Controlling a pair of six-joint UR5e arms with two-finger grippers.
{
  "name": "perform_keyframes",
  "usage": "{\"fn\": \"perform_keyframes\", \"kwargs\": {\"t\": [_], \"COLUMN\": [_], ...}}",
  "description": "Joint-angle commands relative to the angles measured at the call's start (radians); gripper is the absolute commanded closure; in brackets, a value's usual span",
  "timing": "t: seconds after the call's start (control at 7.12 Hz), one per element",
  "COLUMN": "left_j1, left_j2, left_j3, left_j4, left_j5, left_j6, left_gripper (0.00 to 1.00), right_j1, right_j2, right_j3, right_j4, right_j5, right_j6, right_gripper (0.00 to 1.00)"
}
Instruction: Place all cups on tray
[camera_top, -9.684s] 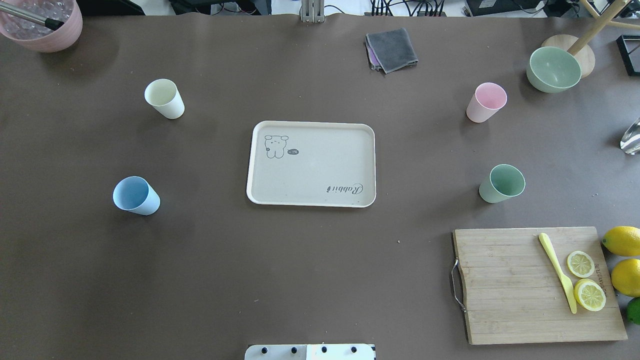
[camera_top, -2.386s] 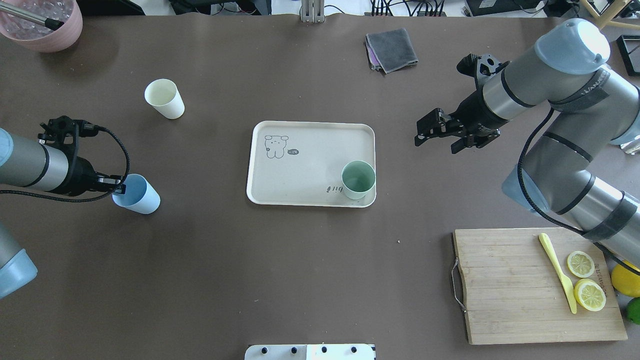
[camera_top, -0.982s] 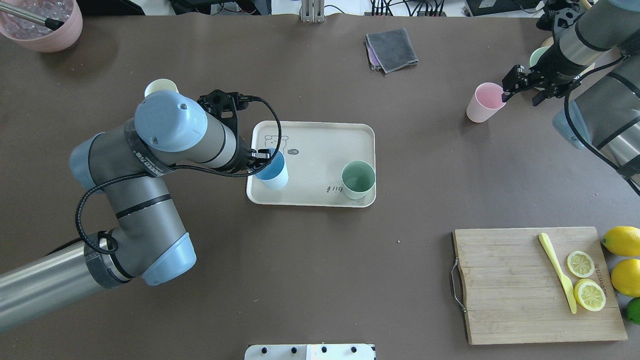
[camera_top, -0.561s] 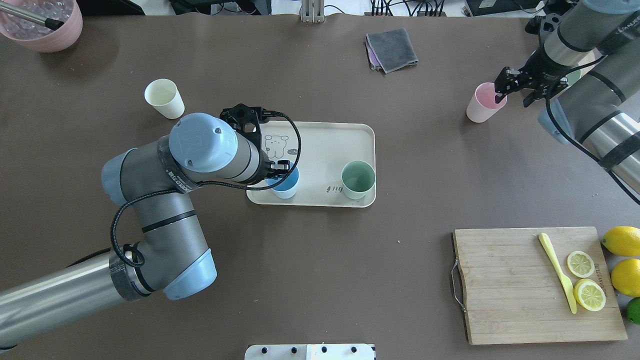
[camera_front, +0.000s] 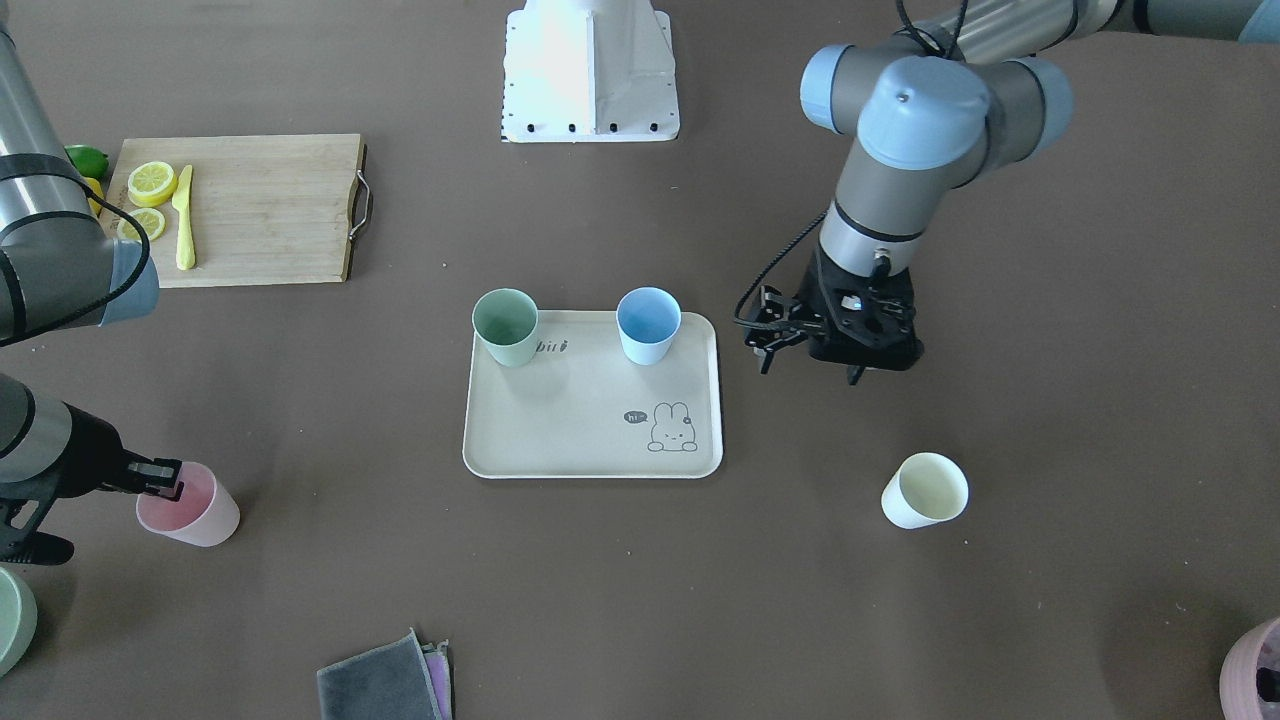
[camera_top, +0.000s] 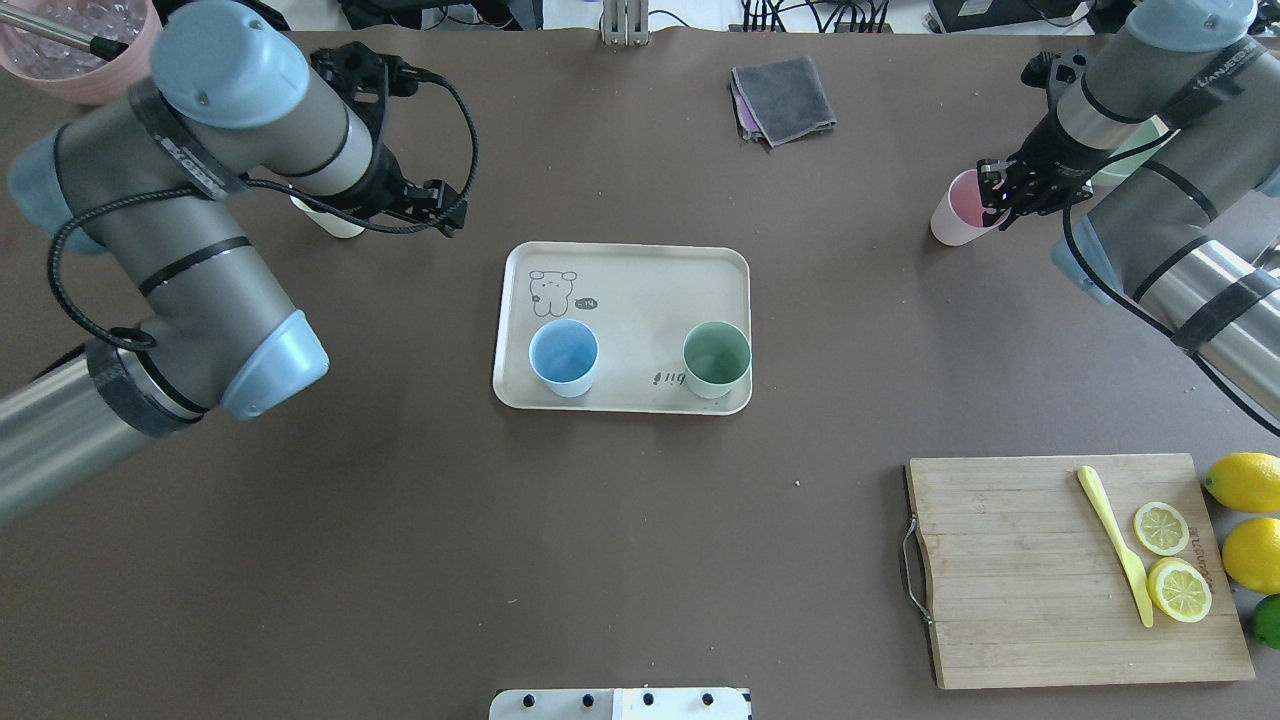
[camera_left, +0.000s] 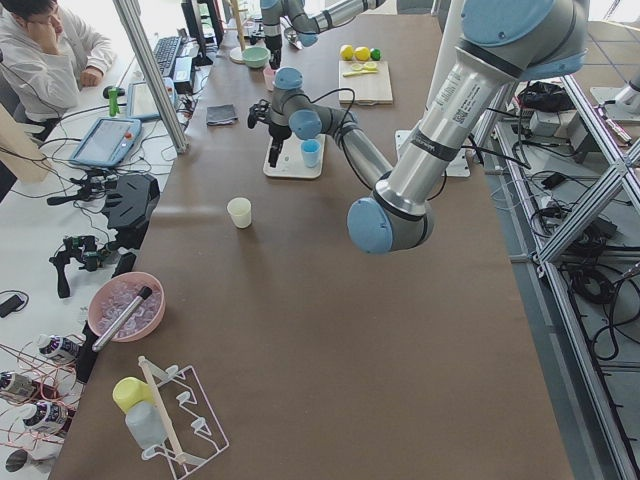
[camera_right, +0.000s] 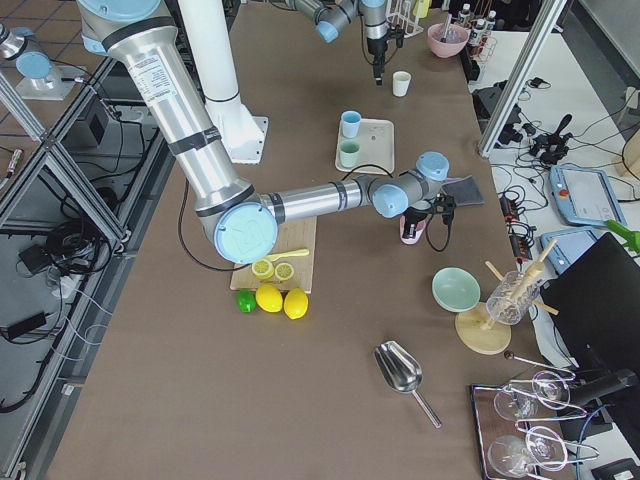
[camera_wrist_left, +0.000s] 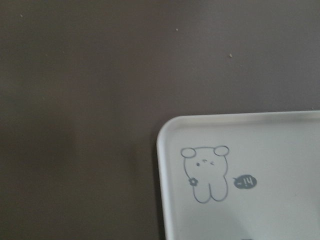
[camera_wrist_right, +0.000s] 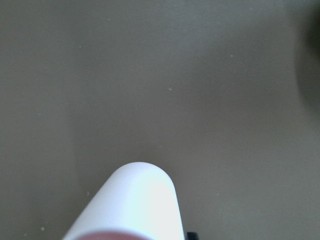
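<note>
Between the right jaws — rim of pink cup (camera_top: 948, 222); tray (camera_top: 650, 290) well apart

In the overhead view we are seeing the tray (camera_top: 640, 290) half free. Its far half is lying bare, while the blue cup (camera_top: 563, 356) and the green cup (camera_top: 716, 358) are standing on its near half, well apart, with a gap between them. At far left the left arm is reaching over the cream cup (camera_front: 924, 490), and the left gripper (camera_top: 443, 207), fingers spread, is hanging near the tray's far left corner. At far right the right gripper (camera_top: 1003, 192) is clamping the pink cup (camera_top: 950, 218) at its rim, and open table (camera_top: 850, 300) is lying between it and the tray. The cutting board (camera_top: 1000, 600) is occupying the near right.
</note>
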Motion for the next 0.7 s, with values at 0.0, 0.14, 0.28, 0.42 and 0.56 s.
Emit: {"fn": "perform_keyframes", "kwargs": {"t": [0.0,0.14,0.28,0.42,0.56], "left_j1": [-0.164,-0.186,-0.183,-0.183,-0.179], "left_j2": [0.02,0.02,0.011,-0.003,-0.003], "left_j3": [0.16,0.253,0.336,0.374,0.381], "left_j4": [-0.038,-0.148,-0.205,-0.219,-0.221], "left_j5": [-0.116,-0.138,-0.138,-0.138,-0.138], "left_j6": [0.178,0.176,0.172,0.172,0.17], "left_gripper": [0.02,0.02,0.02,0.03,0.03], "right_j1": [-0.035,-0.068,-0.114,-0.156,-0.199], "right_j2": [0.029,0.095,0.146,0.187,0.209], "right_j3": [0.067,0.067,0.067,0.072,0.081], "right_j4": [-0.002,-0.007,-0.002,0.001,0.001], "right_j5": [0.007,0.007,0.007,0.007,0.004], "right_j6": [0.085,0.165,0.251,0.322,0.366], "right_gripper": [1.0,1.0,1.0,1.0,1.0]}}
